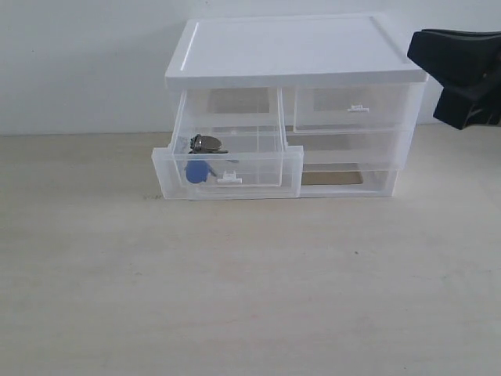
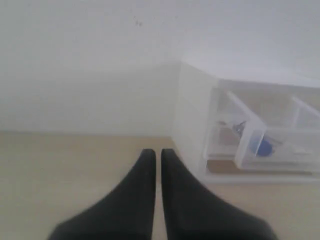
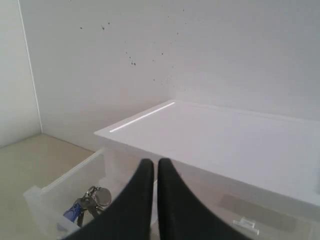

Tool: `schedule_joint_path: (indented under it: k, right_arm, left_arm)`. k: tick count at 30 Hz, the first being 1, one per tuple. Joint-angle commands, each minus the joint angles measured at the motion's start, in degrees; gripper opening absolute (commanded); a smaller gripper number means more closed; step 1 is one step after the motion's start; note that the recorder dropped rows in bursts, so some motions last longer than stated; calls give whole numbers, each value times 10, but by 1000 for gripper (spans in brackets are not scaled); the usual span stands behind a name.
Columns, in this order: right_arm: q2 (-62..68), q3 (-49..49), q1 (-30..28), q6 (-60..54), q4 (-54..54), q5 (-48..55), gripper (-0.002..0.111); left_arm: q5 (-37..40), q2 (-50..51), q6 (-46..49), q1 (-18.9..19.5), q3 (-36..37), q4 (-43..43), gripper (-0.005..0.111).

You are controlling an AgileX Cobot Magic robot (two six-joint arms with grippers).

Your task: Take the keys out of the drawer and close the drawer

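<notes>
Two grippers show, each with its fingers pressed together and holding nothing. The right gripper (image 3: 151, 162) hangs by the top right corner of the unit (image 1: 290, 47), above its lid. The left gripper (image 2: 156, 154) is high over the table (image 1: 235, 298), off the unit's left side. The drawer (image 1: 258, 168), upper left, stands pulled out. The keys (image 1: 205, 146) lie inside near its left front corner, blue fob (image 1: 196, 172) nearest the front wall.
</notes>
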Motion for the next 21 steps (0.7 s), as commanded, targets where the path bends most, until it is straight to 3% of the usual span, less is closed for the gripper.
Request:
schedule_joint_path:
  k: [1,5,13,21]
  right_arm:
    - [-2,4,1,1,-1,-5,1]
    - [-2,4,1,1,-1,-5,1]
    - [-2,4,1,1,-1,-5,1]
    - [-2,4,1,0,-1,-5,1]
  left_arm:
    - [99,-2,35,14,2,-3,4]
    - [134,-2,50,19,2,-3,4]
    - [134,-2,70,72,2,-4,4]
    - [134,-2,71,75,2,-4,4]
